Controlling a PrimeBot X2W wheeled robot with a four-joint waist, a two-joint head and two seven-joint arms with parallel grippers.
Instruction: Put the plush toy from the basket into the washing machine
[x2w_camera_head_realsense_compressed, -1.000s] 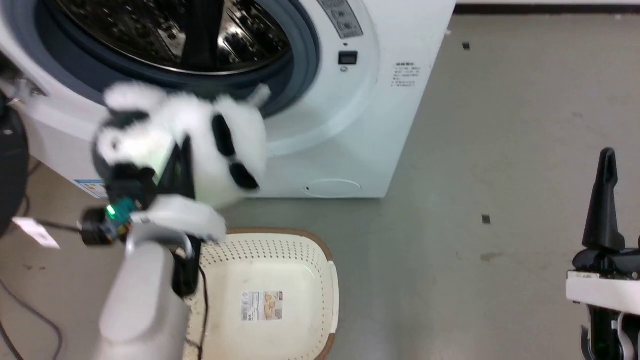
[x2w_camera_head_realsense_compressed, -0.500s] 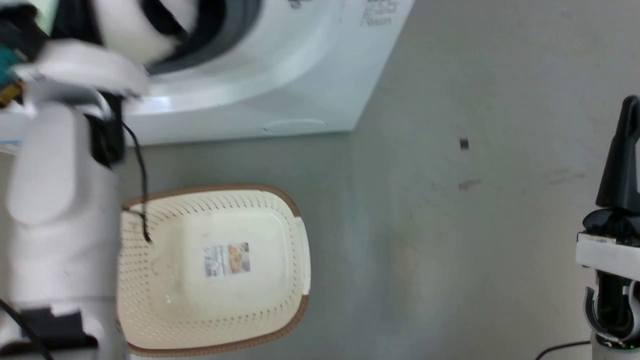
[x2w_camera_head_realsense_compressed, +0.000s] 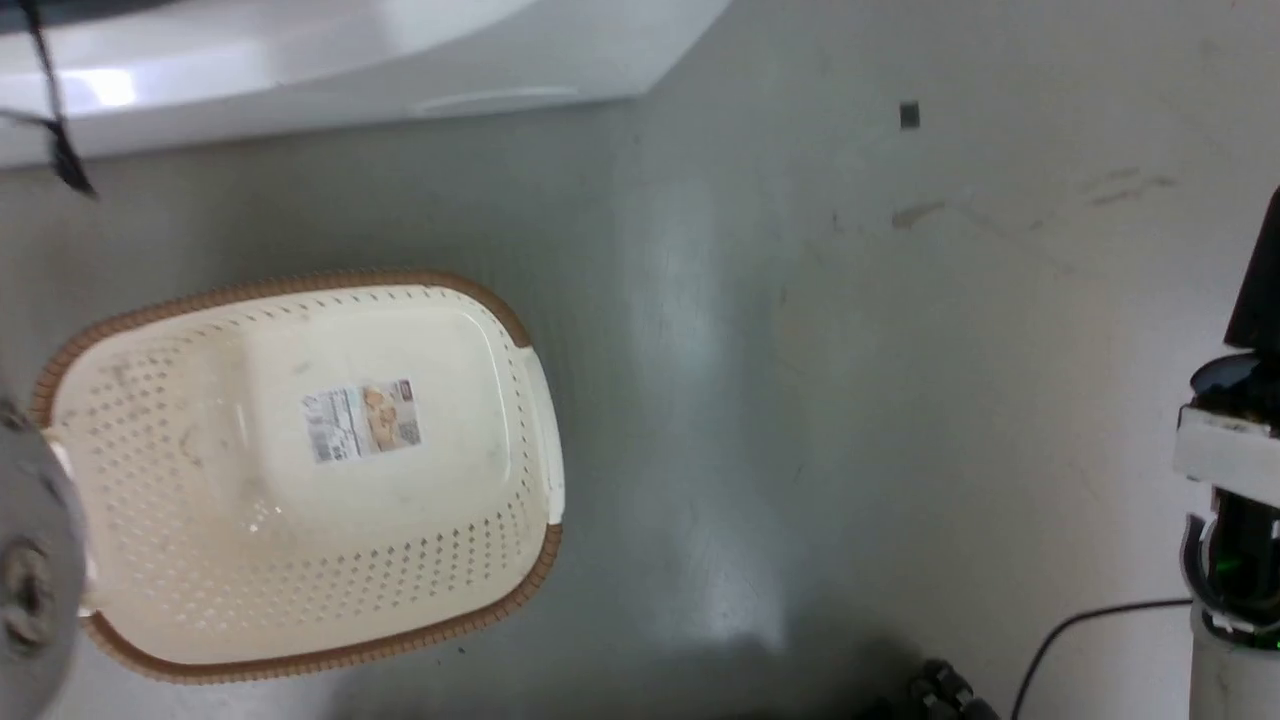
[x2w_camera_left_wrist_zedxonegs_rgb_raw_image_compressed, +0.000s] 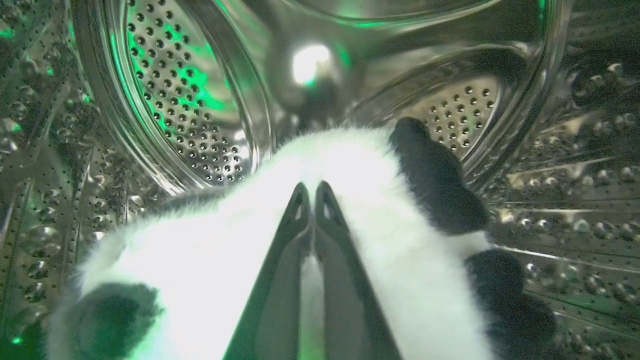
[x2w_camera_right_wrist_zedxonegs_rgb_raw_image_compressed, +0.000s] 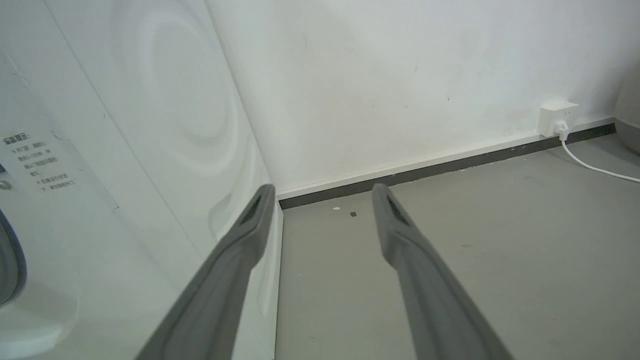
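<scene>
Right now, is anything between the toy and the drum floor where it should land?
Nothing visible. The toy is inside the drum, pinched in the shut left gripper, and the steel walls around it are bare. Whatever lies right under the toy is hidden by its fur.

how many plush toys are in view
1: the fluffy black-and-white plush toy, inside the shiny perforated steel drum, clamped by the left end effector. The cream-white perforated basket holds none.
</scene>
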